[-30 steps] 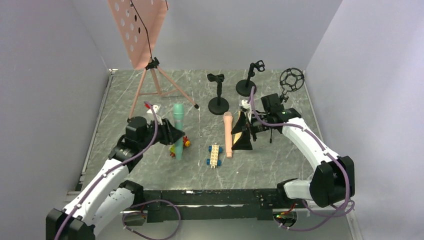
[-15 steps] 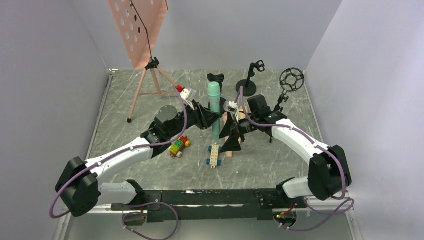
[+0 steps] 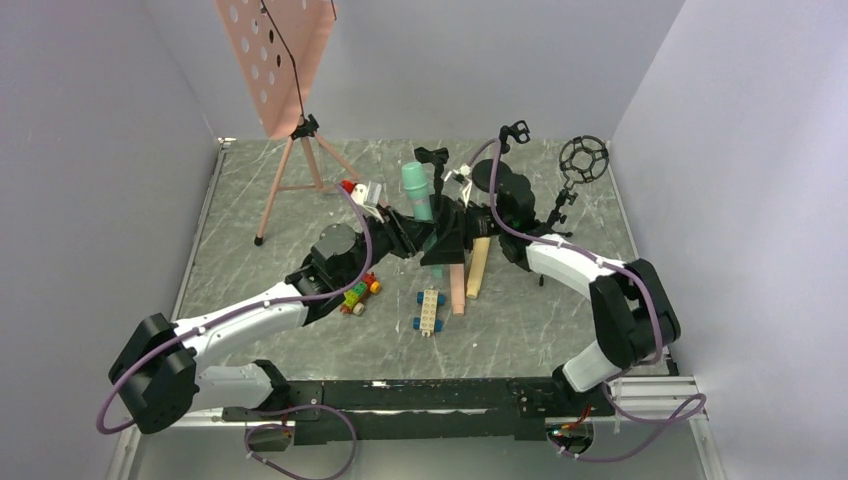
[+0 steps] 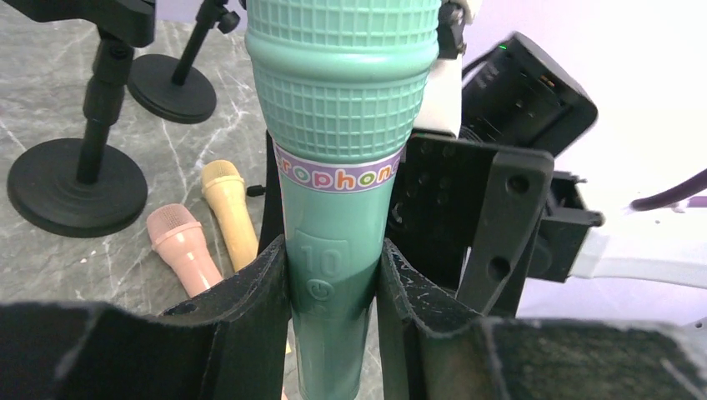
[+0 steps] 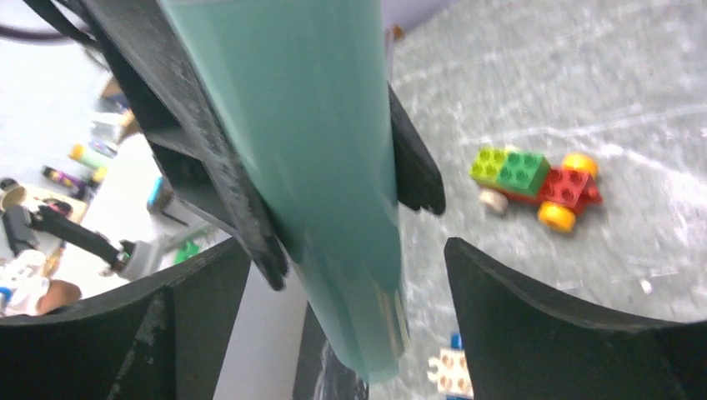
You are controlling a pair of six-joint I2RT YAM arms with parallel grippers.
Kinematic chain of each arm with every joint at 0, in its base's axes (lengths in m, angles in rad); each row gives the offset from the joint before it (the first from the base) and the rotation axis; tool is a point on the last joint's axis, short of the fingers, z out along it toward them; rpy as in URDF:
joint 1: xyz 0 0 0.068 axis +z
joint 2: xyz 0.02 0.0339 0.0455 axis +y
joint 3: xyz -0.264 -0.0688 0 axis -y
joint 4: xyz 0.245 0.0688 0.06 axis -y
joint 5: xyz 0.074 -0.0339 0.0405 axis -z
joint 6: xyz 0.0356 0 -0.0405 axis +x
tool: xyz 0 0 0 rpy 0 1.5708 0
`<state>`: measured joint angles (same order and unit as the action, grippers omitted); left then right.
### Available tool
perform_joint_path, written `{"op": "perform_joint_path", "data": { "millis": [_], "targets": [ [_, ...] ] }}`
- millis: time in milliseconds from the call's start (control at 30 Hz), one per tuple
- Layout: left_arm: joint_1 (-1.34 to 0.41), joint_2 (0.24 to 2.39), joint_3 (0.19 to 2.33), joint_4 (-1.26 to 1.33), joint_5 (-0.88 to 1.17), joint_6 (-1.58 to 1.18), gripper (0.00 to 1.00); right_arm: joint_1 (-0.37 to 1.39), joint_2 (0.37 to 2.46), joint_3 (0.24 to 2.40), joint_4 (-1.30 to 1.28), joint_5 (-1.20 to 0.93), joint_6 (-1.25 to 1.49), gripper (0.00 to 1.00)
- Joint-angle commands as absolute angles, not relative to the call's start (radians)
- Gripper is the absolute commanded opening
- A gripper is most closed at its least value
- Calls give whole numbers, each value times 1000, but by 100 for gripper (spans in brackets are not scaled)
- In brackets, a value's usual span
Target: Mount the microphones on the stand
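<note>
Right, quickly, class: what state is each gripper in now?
Left gripper: shut on the mint green microphone.
Right gripper: open, straddling that microphone without gripping it.

Pink music stand (image 3: 275, 60), colourful brick car (image 3: 359, 293), pale brick car (image 3: 429, 311), marble table (image 3: 260, 270)

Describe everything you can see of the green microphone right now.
The green microphone looks like mint plastic. It has a grid-textured head, a white band of coloured letters below the head, and a smooth tapering handle embossed with a 10 and a small round symbol. It stands roughly upright, head up, held clear of the table. The left tool is shut on its handle, one finger on each side. The right tool is open around the lower handle, and no contact shows there.
</note>
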<state>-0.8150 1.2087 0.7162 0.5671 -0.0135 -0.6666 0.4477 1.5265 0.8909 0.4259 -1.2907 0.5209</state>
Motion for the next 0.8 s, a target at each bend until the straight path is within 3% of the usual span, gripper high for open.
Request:
{"op": "perform_joint_path", "data": {
  "millis": [0, 200, 367, 567, 600, 767],
  "targets": [
    [-818, 1155, 712, 608, -92, -699, 2, 448, 1604, 855, 1224, -1345, 1122, 86],
    [-819, 1149, 711, 613, -100, -699, 3, 449, 1709, 861, 1436, -1366, 1296, 66],
    [-819, 1148, 710, 605, -104, -688, 4, 450, 1694, 855, 1344, -1379, 1212, 52],
    [-818, 1162, 717, 619, -71, -679, 7, 454, 1663, 856, 1187, -1390, 1097, 17],
    [-818, 1161, 720, 616, -62, -678, 12, 454, 1659, 856, 1169, -1394, 1080, 14],
    [-804, 1124, 727, 549, -20, -667, 56, 453, 1621, 863, 999, -1401, 939, 11]
  ]
}}
